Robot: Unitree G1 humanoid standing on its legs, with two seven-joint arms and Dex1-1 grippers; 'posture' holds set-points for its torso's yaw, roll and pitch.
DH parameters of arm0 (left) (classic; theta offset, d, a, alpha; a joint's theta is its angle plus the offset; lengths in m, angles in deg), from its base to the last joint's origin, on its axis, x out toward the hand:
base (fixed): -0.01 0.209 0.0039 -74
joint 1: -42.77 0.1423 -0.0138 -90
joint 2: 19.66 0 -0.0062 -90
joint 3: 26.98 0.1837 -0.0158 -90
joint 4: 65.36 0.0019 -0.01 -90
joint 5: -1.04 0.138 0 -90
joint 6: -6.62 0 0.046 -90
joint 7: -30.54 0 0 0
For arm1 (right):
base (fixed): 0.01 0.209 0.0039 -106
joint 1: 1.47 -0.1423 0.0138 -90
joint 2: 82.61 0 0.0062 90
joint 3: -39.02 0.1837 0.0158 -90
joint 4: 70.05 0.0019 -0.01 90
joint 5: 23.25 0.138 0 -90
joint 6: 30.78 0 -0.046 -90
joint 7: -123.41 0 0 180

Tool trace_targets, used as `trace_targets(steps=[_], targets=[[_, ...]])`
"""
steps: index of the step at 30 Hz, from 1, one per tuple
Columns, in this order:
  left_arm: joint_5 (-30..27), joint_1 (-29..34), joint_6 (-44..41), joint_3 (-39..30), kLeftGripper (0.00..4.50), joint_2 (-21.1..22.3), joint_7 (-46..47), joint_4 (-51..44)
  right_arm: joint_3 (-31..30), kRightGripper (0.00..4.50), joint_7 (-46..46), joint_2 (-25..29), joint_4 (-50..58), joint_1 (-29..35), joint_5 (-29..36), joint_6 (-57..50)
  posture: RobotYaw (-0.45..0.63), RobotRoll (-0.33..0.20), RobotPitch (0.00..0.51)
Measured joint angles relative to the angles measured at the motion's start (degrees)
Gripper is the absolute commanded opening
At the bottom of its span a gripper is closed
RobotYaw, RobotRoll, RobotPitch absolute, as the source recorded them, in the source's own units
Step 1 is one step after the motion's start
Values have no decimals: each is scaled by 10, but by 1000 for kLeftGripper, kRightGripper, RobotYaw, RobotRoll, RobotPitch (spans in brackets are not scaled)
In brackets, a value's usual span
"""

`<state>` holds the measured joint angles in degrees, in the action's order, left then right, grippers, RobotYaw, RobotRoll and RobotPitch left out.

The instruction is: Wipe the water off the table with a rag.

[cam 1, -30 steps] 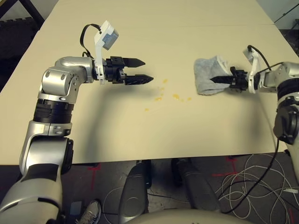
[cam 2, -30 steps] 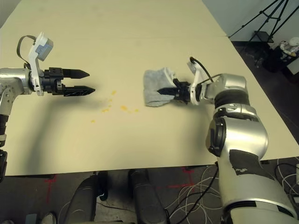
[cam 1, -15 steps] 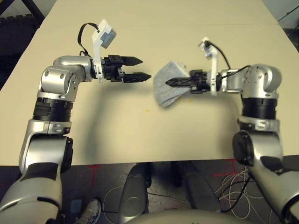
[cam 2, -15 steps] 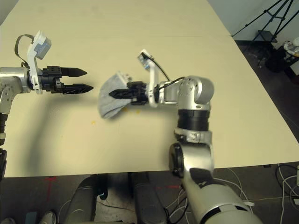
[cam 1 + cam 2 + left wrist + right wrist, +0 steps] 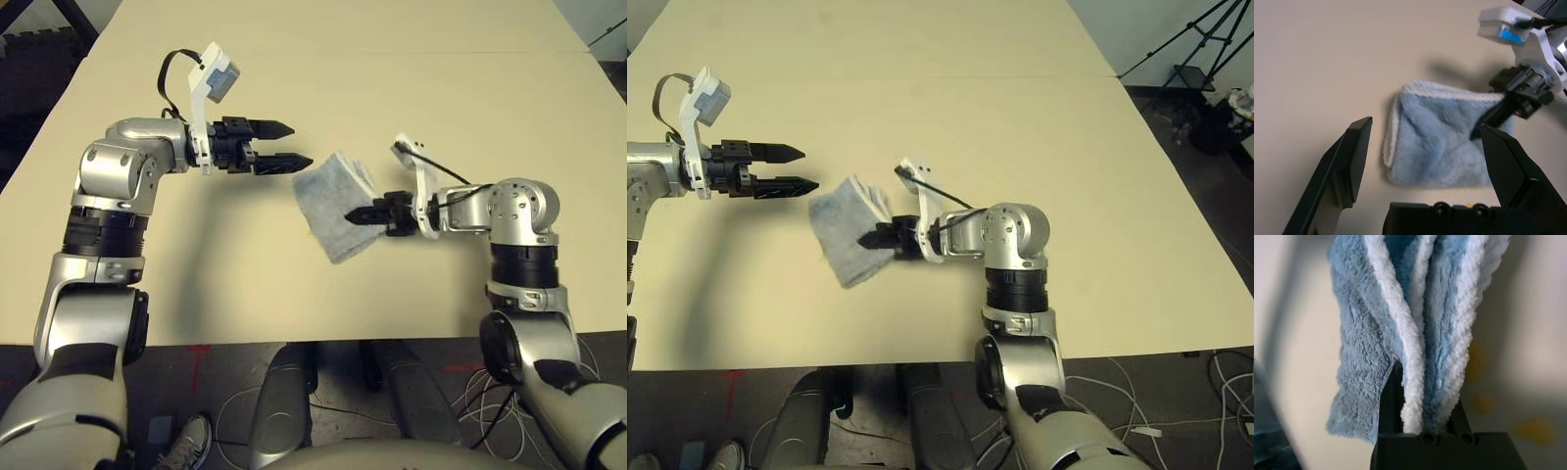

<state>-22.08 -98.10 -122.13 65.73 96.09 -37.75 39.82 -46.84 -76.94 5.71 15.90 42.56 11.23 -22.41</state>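
The light blue-grey rag (image 5: 331, 199) lies crumpled on the cream table (image 5: 460, 108), a little left of centre. My right gripper (image 5: 355, 214) is shut on the rag's near right edge, its fingers low over the tabletop. In the right wrist view the rag (image 5: 1400, 318) is bunched between the fingers, and amber water droplets (image 5: 1534, 429) dot the table beside it. My left gripper (image 5: 300, 145) hovers open just left of the rag, with nothing in it. From the left wrist the rag (image 5: 1440, 147) lies beyond the two spread fingers (image 5: 1347, 166).
A faint seam (image 5: 470, 53) crosses the table at the back. The table's front edge (image 5: 323, 343) runs close under both arms. Cables (image 5: 578, 392) lie on the floor at the right, and a tripod (image 5: 1190, 44) stands beyond the table's right side.
My right gripper has dragged the rag from the right side leftward over the droplets, then toward the front edge. The left arm has barely moved and stays open.
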Motion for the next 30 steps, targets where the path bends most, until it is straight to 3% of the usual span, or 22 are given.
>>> trace_targets(steps=[6,17,23,30], targets=[[0,0,0,0,4500,-1,1,0,5,9,14,59,-56,-32,-50,73,-21,0,284],[0,0,0,0,4500,-6,0,0,-4,9,-22,171,-132,-88,-103,109,-28,0,281],[1,-1,2,0,4500,-9,-3,3,-51,9,-93,219,-26,-65,-71,19,-37,0,277],[1,-2,5,0,4500,-19,-3,4,-50,9,-99,175,116,-2,-12,-88,-41,0,281]])
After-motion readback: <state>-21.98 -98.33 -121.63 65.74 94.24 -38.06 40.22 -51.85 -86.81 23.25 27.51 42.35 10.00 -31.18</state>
